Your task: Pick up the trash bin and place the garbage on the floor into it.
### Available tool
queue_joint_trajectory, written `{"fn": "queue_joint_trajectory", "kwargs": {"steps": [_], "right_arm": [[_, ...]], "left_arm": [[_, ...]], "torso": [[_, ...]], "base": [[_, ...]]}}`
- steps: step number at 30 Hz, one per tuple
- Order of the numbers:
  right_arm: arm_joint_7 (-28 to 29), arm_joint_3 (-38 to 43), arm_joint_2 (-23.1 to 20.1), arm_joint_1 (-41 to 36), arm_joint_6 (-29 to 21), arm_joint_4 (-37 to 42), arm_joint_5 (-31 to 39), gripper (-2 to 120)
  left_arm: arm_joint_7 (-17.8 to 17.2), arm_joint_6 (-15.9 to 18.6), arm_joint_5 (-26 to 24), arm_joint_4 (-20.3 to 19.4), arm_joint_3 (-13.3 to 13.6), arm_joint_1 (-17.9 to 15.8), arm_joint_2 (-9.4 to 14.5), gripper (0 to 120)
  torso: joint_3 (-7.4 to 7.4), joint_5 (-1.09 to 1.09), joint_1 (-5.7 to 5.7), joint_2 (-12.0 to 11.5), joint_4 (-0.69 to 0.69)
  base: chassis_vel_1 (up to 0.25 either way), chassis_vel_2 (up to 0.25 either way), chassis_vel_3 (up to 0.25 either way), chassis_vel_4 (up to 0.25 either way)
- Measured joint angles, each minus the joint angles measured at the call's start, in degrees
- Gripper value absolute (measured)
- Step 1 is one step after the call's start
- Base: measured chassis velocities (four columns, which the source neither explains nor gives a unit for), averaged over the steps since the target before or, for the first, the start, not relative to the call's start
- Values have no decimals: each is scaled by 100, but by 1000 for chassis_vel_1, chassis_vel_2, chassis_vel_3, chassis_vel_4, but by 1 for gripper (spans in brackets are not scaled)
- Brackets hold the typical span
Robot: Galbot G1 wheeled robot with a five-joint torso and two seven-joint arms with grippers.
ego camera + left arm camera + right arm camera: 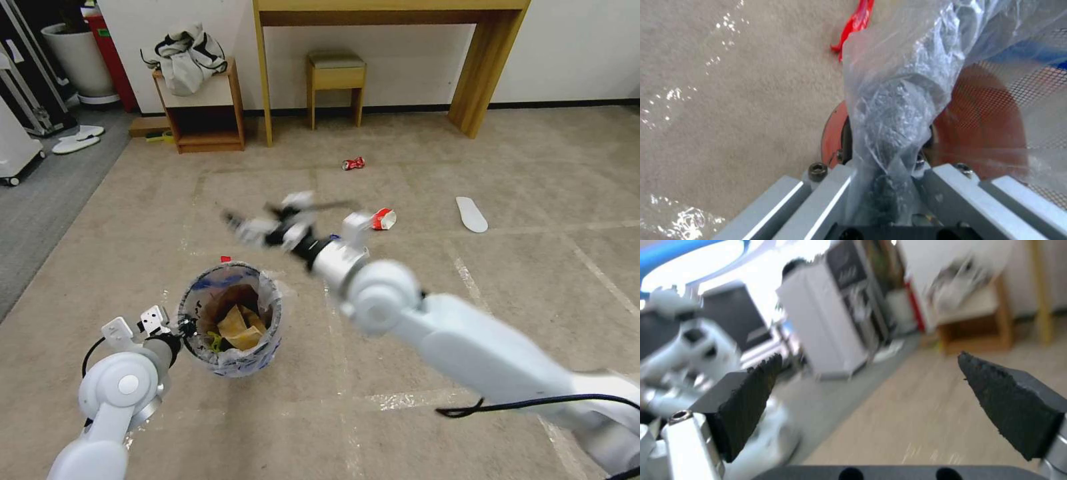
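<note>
left pincer [179,328] — low, clamped | right pincer [871,373] — raised forward, fingers spread, nothing held

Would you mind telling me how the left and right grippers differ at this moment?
The left gripper is shut on the trash bin, pinching its rim and plastic liner; the right gripper is open and empty. The left sits low beside the bin near the floor; the right is raised above the carpet, beyond the bin. Both have white arms.

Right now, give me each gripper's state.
Left gripper: shut on the trash bin rim and liner.
Right gripper: open, empty, in the air.
</note>
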Motion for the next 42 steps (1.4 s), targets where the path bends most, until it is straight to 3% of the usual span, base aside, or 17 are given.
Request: {"fn": "queue_joint_trajectory", "kwargs": {"steps": [1,4,5,7,13,16,18,21,29,34,42], "right_arm": [[0,0,0,0,0,0,0,100],[-286,1482,-521,-737,171,302,-225,100],[-286,1482,-521,-737,171,302,-225,100],[-185,2550,-812,-1436,524,500,-914,99],[-117,3855,-927,-2678,826,747,-1679,95],[-115,4200,-955,-3079,903,850,-1805,95],[-139,4997,-896,-4025,1218,1009,-2291,94],[-187,5436,-717,-4637,1393,1117,-2682,91],[-559,6164,-75,-6088,1916,1406,-3853,89],[-791,6001,131,-6449,2256,1282,-4303,90],[-585,5558,373,-6649,2172,1184,-5221,90]], "left_arm": [[0,0,0,0,0,0,0,0],[3,-18,53,-80,-105,74,59,0],[3,-18,53,-80,-105,74,59,0],[41,-44,80,-216,-256,257,102,0],[115,-123,292,-614,-686,835,71,0],[117,-127,303,-697,-719,903,66,0],[125,-130,331,-806,-728,999,42,0],[154,-137,396,-845,-724,1051,14,0],[182,-144,436,-971,-793,1130,46,0],[182,-147,411,-981,-864,1147,70,0],[234,-174,552,-1044,-888,1215,-40,0]], "torso": [[0,0,0,0,0],[0,2,0,0,-3],[0,2,0,0,-3],[0,2,0,1,-6],[0,3,0,1,3],[-1,0,-1,1,2],[-1,1,-1,1,-3],[-1,1,-1,1,-3],[-1,0,-1,1,-3],[0,-1,-1,1,-1],[0,-1,-1,0,-1]], "base": [[0,0,0,0],[0,0,0,0],[0,0,0,0],[0,0,0,0],[0,0,0,0],[0,0,0,0],[0,0,0,0],[0,0,0,0],[0,0,0,0],[0,0,0,0],[0,0,0,0]]}}
